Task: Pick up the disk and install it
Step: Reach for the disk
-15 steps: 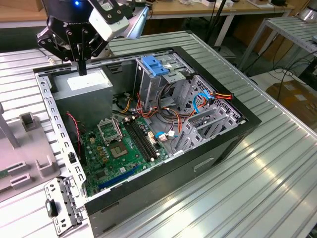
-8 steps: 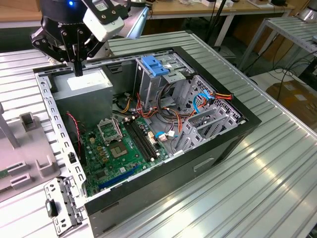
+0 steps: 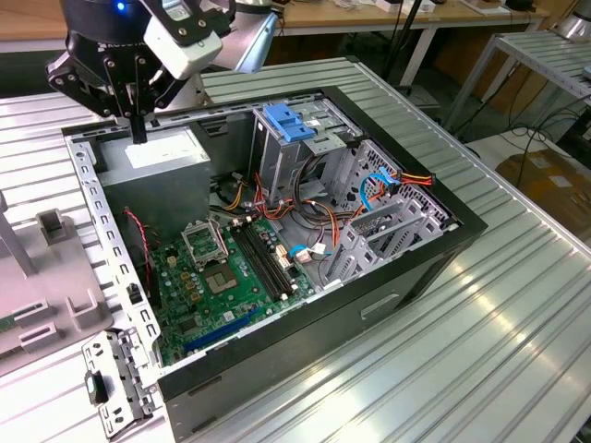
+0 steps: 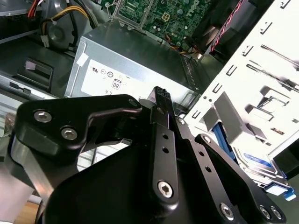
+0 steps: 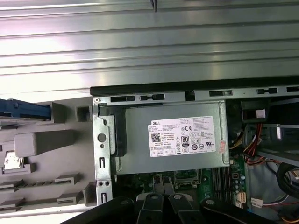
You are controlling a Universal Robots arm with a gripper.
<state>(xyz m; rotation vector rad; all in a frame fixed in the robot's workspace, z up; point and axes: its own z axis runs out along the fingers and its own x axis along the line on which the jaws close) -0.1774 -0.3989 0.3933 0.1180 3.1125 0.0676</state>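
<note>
The disk lies beside the open computer case as a silver slab with a blue-banded label, edged by a blue carrier and resting on a grey fixture. My gripper hangs over the case's back corner, just above the grey power supply. Its two black fingers are pressed together with nothing between them. The disk is off to the side of the gripper, apart from it. In the first wrist view the fingertips point at the power supply box.
The black case lies open on a ribbed metal table. Inside are a green motherboard, a metal drive cage with a blue latch, and loose cables. A grey moulded tray and a metal bracket sit at the exterior view's left.
</note>
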